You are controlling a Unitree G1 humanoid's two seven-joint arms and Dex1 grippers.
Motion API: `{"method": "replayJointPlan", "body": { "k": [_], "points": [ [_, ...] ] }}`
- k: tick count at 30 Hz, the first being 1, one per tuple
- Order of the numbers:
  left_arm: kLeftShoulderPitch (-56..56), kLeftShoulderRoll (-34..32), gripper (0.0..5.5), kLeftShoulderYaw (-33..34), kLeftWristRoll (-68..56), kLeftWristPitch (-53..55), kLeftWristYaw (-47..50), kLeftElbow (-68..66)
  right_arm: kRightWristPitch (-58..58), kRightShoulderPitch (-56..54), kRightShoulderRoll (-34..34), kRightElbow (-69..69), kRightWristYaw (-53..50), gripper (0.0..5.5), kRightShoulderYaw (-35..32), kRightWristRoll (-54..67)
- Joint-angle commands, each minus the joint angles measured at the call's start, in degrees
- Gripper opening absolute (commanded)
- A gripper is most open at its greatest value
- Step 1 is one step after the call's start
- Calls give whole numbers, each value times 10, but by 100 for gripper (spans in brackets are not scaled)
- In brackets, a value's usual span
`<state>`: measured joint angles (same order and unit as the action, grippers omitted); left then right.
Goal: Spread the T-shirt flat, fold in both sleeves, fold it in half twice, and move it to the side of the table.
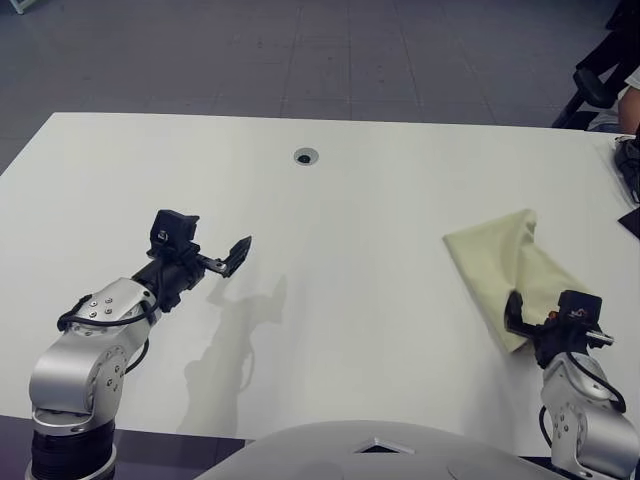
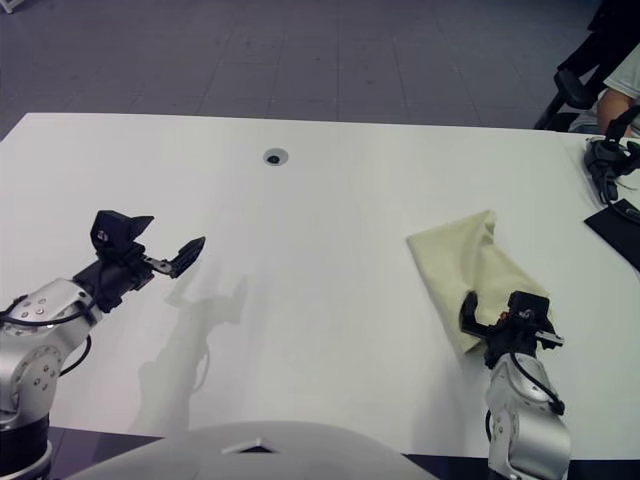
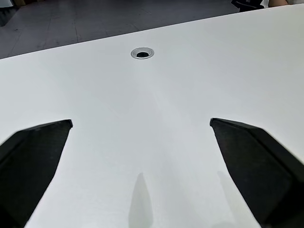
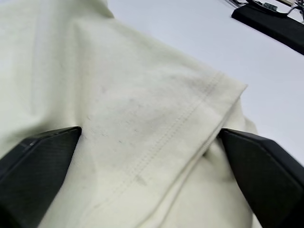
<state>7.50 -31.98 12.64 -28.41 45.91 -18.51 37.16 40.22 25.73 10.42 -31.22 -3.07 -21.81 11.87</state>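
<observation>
T-shirt point(image 1: 505, 265) is seen as a compact folded bundle, pale yellow, lying near the right edge of the table point(image 1: 350, 300), i.e. at its side. Spreading, sleeve folds and both half-folds are judged done; the move to the side looks approx. complete too. Fold is somewhat skewed, w/ a hemmed edge showing on top. R gripper point(image 4: 149, 135) is held just over the bundle's near end, fingers spread wide, nothing clamped, so the shirt appears released. L gripper point(image 3: 141, 126) is held above bare tabletop on the left, well apart from the shirt, fingers likewise parted, empty. Left to do, prob.: only pulling the R arm clear. Cable hole point(image 1: 306, 156) is noted at far centre.
</observation>
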Motion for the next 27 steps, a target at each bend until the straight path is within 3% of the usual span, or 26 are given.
{"method": "replayJointPlan", "body": {
  "k": [1,5,14,20,27],
  "points": [
    [-11,6,539,-5,-2,8,5,9,47,4,-3,10,-9,540,8,-15],
    [-19,7,539,-5,-4,8,6,7,18,-75,30,-29,1,540,-2,-16],
    [-64,63,539,27,-23,0,61,30,-27,-239,65,-46,15,540,60,-44],
    [-142,157,539,10,38,-65,178,9,-225,-325,12,105,37,540,153,-76],
    [-161,201,539,-67,124,-123,220,-23,-390,-384,-18,249,12,540,190,-135]
  ]
}}
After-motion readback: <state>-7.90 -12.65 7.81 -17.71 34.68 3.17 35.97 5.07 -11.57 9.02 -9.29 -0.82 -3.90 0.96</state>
